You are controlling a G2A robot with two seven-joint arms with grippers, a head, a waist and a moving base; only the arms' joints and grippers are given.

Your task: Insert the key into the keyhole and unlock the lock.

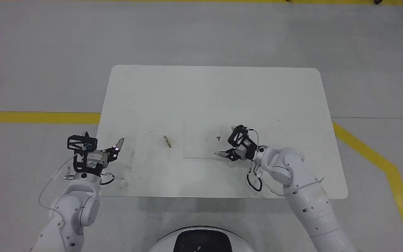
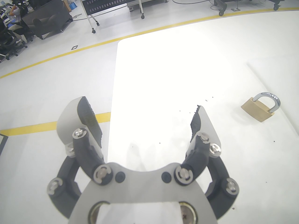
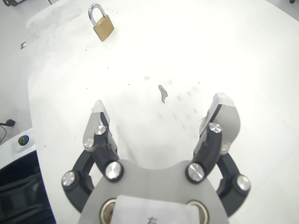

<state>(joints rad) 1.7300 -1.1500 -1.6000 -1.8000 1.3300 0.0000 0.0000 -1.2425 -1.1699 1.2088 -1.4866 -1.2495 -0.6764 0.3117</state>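
The right gripper (image 1: 227,142) hangs spread wide and empty, with the key (image 3: 162,93) flat on the table (image 1: 277,88) just ahead at its eleven o'clock. The step in hand looks like key pickup, and the next move calls for a low, careful pinch. The brass padlock (image 3: 102,25) lies at the key's nine o'clock. The left gripper (image 2: 141,107), spread and empty, sits at the table edge. The wrist tape (image 3: 151,211) carries print too cropped to read.

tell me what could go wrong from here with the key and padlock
1. The key lies flat on the table, so the open right gripper might push it along rather than pinch it.
2. The padlock lies loose, apart from the open left gripper. If nothing holds it, it would likely slide when the key presses against it.
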